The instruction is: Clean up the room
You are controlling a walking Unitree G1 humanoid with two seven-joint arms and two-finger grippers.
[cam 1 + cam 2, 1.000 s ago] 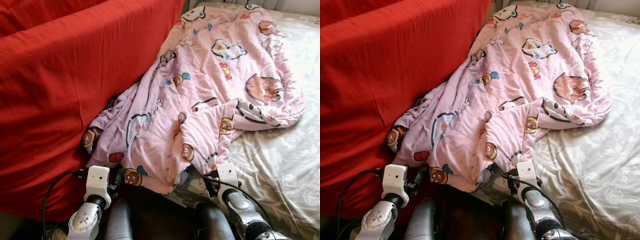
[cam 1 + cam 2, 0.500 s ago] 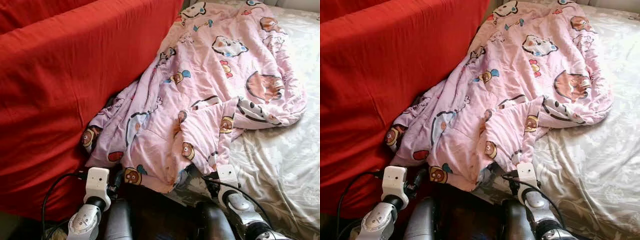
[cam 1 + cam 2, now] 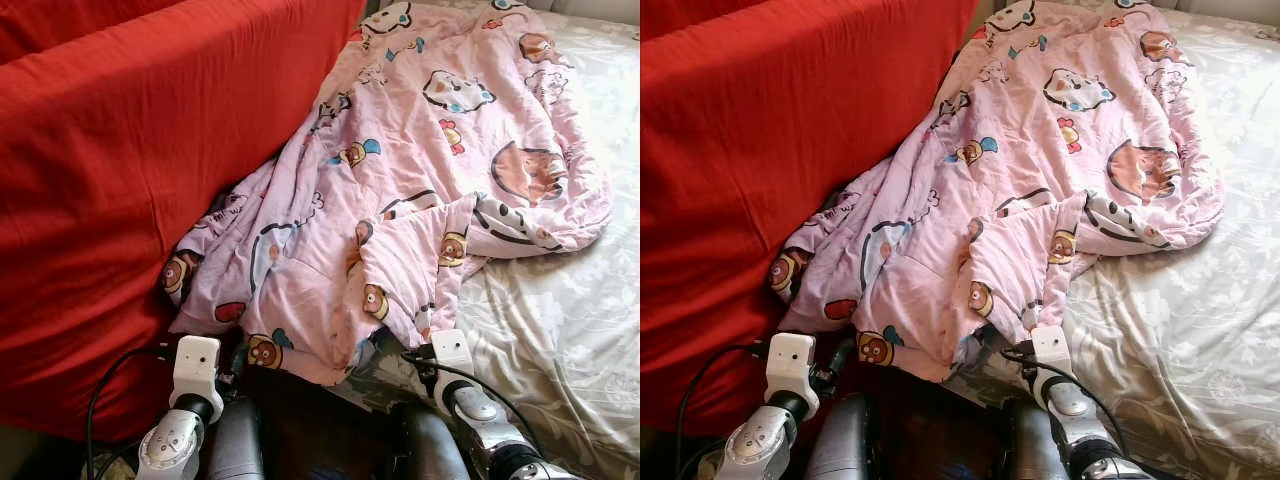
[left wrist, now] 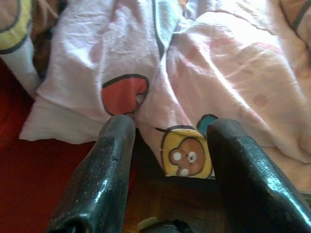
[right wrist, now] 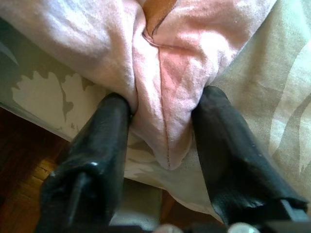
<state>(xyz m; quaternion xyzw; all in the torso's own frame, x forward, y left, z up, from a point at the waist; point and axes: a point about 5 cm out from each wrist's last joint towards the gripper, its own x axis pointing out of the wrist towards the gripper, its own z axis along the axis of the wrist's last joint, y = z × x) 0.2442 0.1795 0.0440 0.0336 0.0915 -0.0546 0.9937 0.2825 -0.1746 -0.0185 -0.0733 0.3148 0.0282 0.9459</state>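
A pink quilt (image 3: 420, 180) printed with cartoon animals lies crumpled along the bed's (image 3: 570, 330) left side, against a red cover (image 3: 120, 180), its near edge hanging over the bed's near edge. The left end effector (image 4: 167, 145) is open at that near edge, fingers either side of a hanging fold. The right end effector (image 5: 163, 131) is open too, with a fold of quilt between its fingers (image 5: 97, 145), over the grey floral sheet.

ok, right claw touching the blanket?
Touching. Right wrist view: a fold of the pink blanket sits between the right claw fingers, pressed against both.
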